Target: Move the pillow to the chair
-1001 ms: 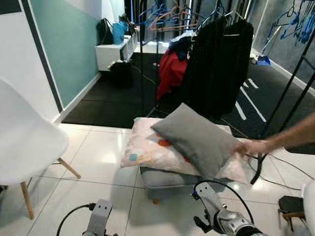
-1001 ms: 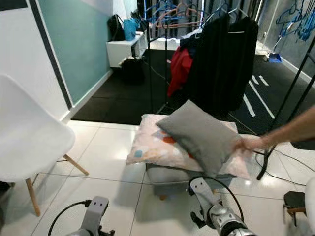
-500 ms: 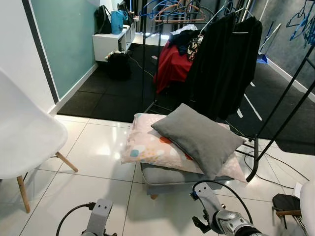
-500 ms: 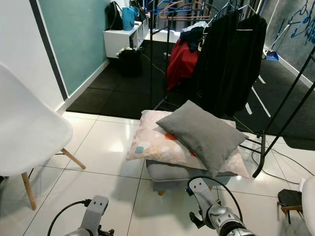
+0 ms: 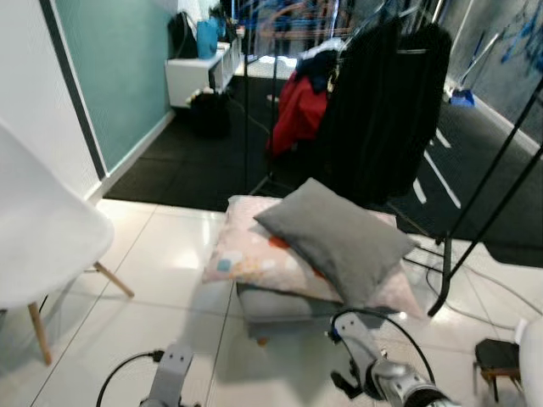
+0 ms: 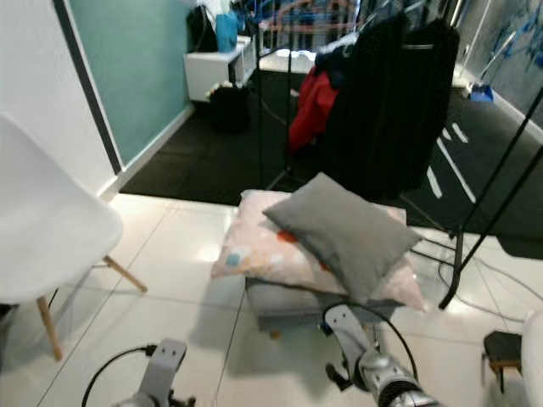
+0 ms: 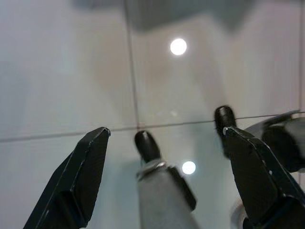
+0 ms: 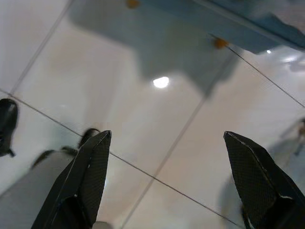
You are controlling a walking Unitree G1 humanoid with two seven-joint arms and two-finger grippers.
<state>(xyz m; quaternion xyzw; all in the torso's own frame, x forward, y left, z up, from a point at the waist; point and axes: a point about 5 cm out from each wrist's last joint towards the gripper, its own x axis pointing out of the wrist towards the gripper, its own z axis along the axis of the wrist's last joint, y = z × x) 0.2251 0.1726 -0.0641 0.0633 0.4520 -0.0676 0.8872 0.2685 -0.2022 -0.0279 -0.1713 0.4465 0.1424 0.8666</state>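
The grey pillow [image 5: 338,240] lies mid-frame atop a patterned cushion [image 5: 246,254], ungrasped. Both arms hang low, so the left gripper [image 7: 162,157] and right gripper [image 8: 167,162] gape, fingers apart, over floor [image 5: 161,280]; the chair [image 5: 42,254] waits at left.

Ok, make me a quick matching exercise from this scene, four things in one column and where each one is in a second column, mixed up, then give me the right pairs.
Things:
1. grey pillow
2. patterned pillow
3. white chair
4. black garment

Places:
A. hanging on the clothes rack
B. standing on the white tiles to the robot's left
C. on top of the stack
D. under the grey one, on the low grey footstool

Pairs: 1-C, 2-D, 3-B, 4-A
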